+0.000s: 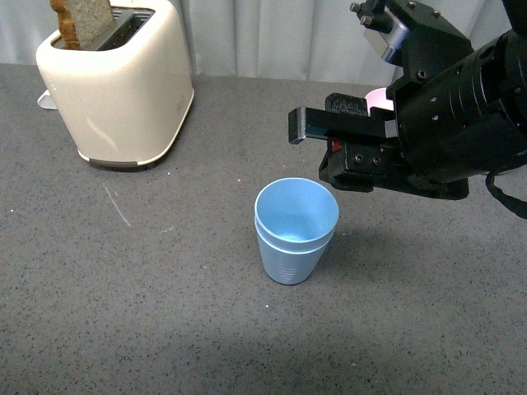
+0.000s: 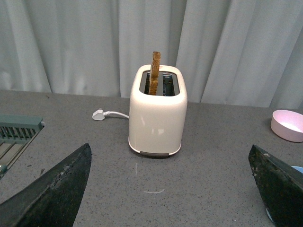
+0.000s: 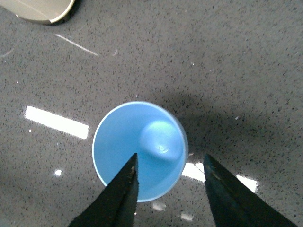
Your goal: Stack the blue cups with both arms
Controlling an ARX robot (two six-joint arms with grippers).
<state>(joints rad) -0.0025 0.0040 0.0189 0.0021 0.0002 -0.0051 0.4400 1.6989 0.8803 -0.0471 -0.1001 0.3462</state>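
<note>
Two blue cups (image 1: 295, 234) stand upright on the grey table, one nested inside the other, with both rims showing. My right gripper (image 1: 317, 146) hovers just above and to the right of them, open and empty. From the right wrist view I look straight down into the blue cups (image 3: 142, 142). There my right gripper (image 3: 170, 157) straddles the rim, one finger over the inside and the other outside. My left gripper (image 2: 169, 149) is open and empty over bare table, facing the toaster, and is out of the front view. A blue sliver (image 2: 297, 169) shows by its finger.
A cream toaster (image 1: 115, 78) with a slice of bread in it stands at the back left; its plug (image 2: 98, 114) lies beside it. A pink bowl (image 2: 289, 125) sits further right, and a green rack (image 2: 16, 135) further left. Grey curtains hang behind the table.
</note>
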